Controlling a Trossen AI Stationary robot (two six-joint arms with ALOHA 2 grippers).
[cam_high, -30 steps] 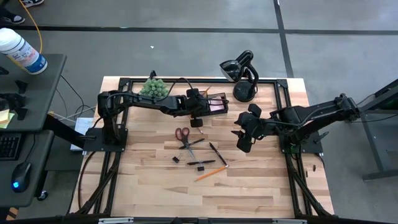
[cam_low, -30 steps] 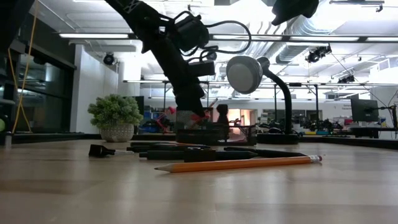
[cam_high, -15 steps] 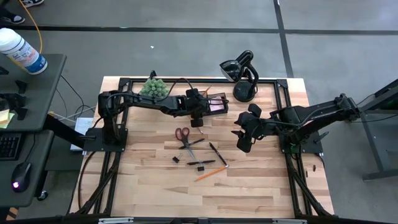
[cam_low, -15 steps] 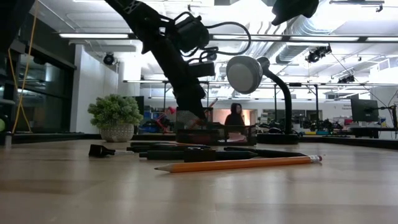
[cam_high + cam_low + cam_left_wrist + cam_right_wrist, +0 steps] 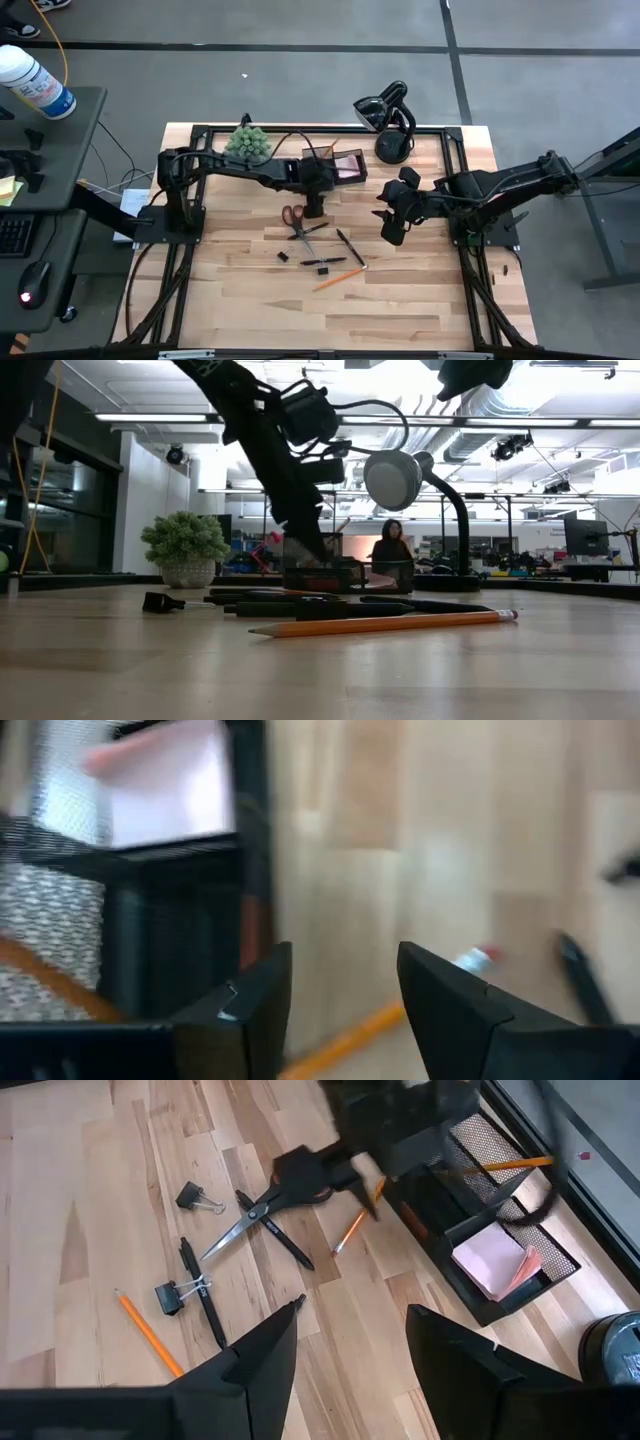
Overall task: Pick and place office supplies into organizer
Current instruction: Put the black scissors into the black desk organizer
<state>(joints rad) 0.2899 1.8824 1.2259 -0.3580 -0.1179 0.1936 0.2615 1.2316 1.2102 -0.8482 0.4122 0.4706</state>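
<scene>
A: Left gripper [image 5: 313, 203]?
B: It is hanging just in front of the organizer [image 5: 337, 166], on the scissors side. Its fingers are standing apart with nothing between them, so released.

A: Right gripper [image 5: 391, 230]?
B: It is waiting well to the lamp side of the organizer, fingers spread and gripping nothing.

A: What is sitting in the organizer?
B: A pink sticky pad [image 5: 494, 1261] is lying in one compartment, and an orange pencil [image 5: 502, 1166] is leaning across another.

A: Loose supplies?
B: Another orange pencil [image 5: 351, 1230] is showing just beside the organizer's front wall, under the left gripper. The red-handled scissors [image 5: 294, 217] are lying near the front of the organizer. Pens [image 5: 350, 247], binder clips [image 5: 199, 1197] and a third pencil [image 5: 335, 280] are lying farther from it.
</scene>
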